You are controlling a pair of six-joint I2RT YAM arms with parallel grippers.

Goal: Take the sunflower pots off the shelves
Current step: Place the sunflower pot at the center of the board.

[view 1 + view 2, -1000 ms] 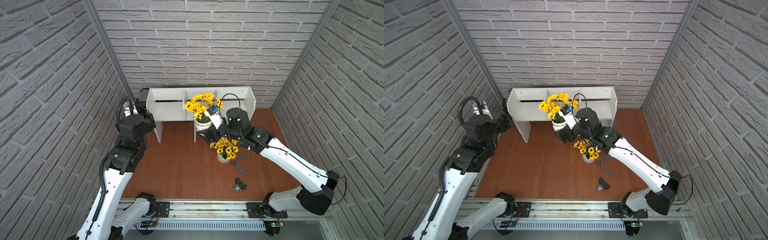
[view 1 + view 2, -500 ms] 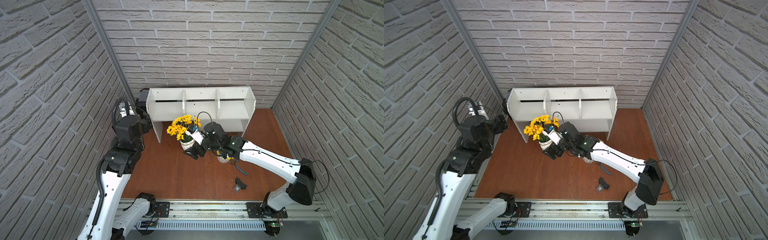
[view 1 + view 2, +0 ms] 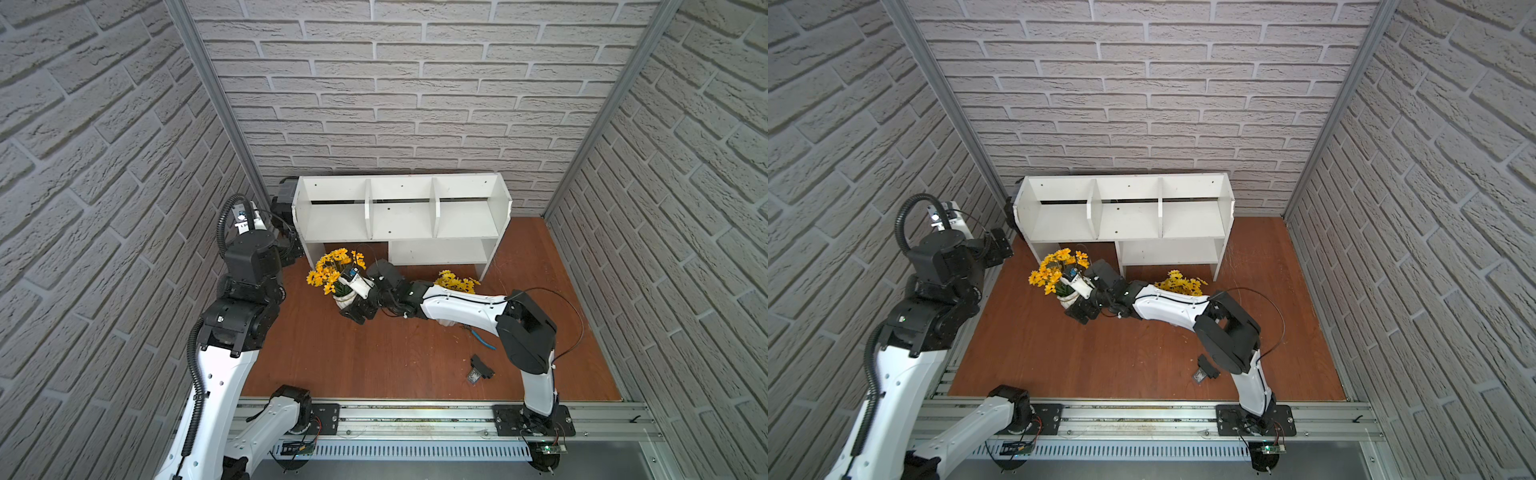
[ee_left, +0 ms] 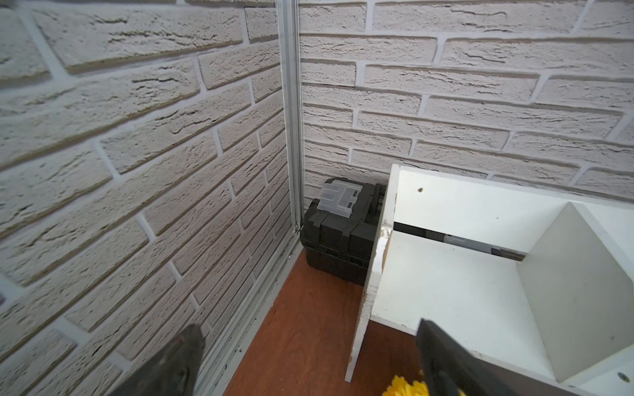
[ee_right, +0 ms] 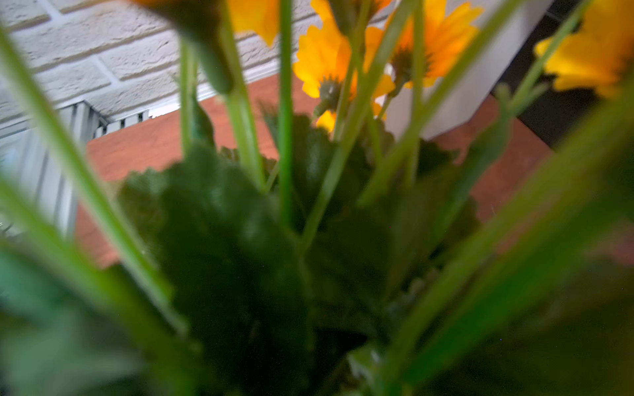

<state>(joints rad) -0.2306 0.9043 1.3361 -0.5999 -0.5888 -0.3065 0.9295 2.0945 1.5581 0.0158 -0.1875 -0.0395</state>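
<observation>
Logged shelves: white, three upper compartments, one lower shelf. Found first sunflower pot off the shelves, just in front of the left leg panel, with blooms leaning toward that panel. Noted right gripper low at the pot's white body, on the side away from the shelves, with jaws closed onto it as far as both top views show. Cannot tell whether the pot's base touches the wooden floor. Saw only blurred stems, leaves and yellow blooms in the right wrist view, with no sight of the fingers there.

Found second sunflower pot in front of the lower shelf, near the shelves' right leg panel. Saw only its blooms, with the pot body hidden behind the right arm.

Noted left gripper beside the shelves' left end, jaws spread wide and holding nothing.

Recorded black box against the shelves' left end panel. Recorded blue-handled tool and small black object on the floor, well in front of the shelves' right end.
</observation>
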